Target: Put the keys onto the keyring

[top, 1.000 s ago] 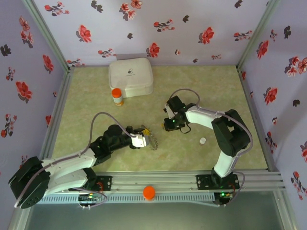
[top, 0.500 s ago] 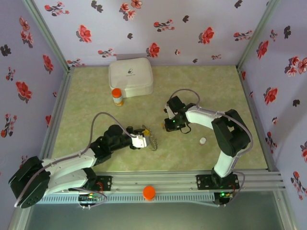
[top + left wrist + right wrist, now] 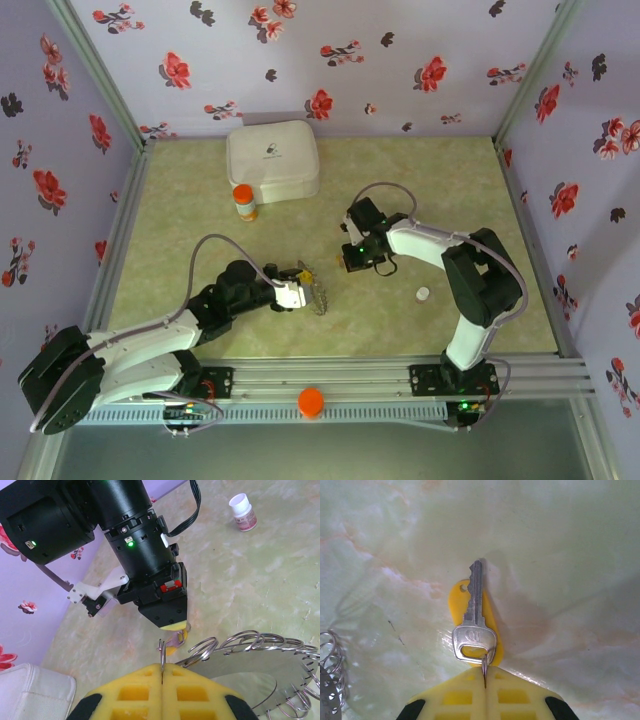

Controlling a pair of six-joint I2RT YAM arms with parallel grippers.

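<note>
Beyond keyring (image 3: 318,297): orange-capped bottle (image 3: 244,201), then white case (image 3: 272,160).

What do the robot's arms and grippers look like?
The left arm and right arm are white shells between black joints, each with a grey cable. The left gripper and right gripper have yellow grid-moulded fingers; the right gripper's black body shows a green light and a red tab.
</note>
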